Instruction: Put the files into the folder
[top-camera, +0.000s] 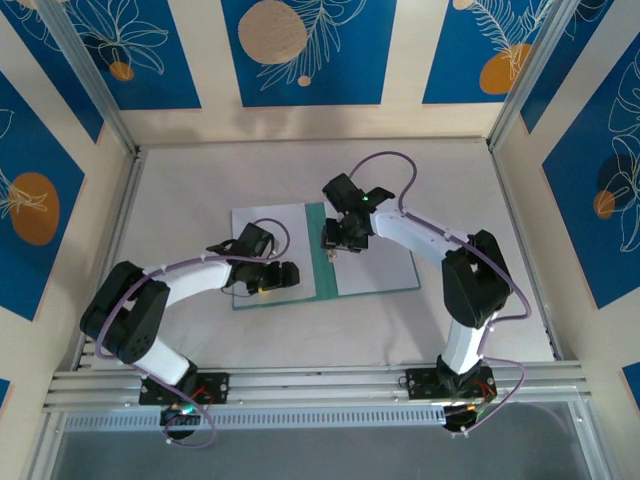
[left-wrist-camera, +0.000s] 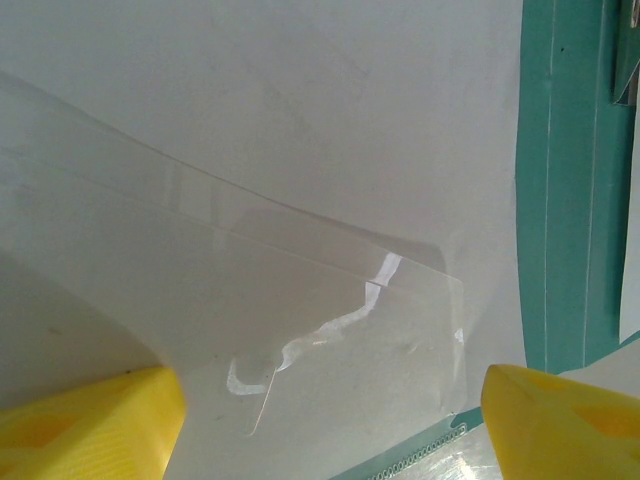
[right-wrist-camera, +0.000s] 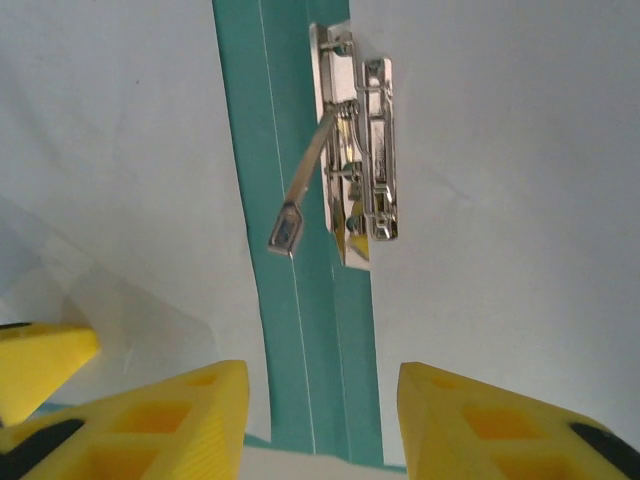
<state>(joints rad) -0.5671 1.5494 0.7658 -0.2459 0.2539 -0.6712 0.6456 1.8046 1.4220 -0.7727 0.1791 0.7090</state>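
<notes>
The folder (top-camera: 314, 270) lies open and flat near the middle of the bench (top-camera: 180, 200), with one of the files (top-camera: 255, 222) covering its left leaf and the other (top-camera: 380, 270) on its right leaf. Only the teal spine and thin edges show between them. Blue patterned wall panels (top-camera: 300, 50) enclose the bench on three sides, and a metal rail (top-camera: 320, 385) runs along the near edge.

The left tool (top-camera: 272, 276) sits low over the left sheet's near right corner, with its fingers spread wide and holding nothing. The right tool (right-wrist-camera: 320, 410) hangs above the spine just short of the metal clip (right-wrist-camera: 360, 150), whose lever stands lifted. Its fingers are apart, with nothing between them.

In the left wrist view a glossy clear layer (left-wrist-camera: 330, 300) overlies the white paper, and its nature is hard to make out. The clip (left-wrist-camera: 628, 60) is cut off there at the frame edge. From above, both tools and their arms hide part of the sheets and the clip.
</notes>
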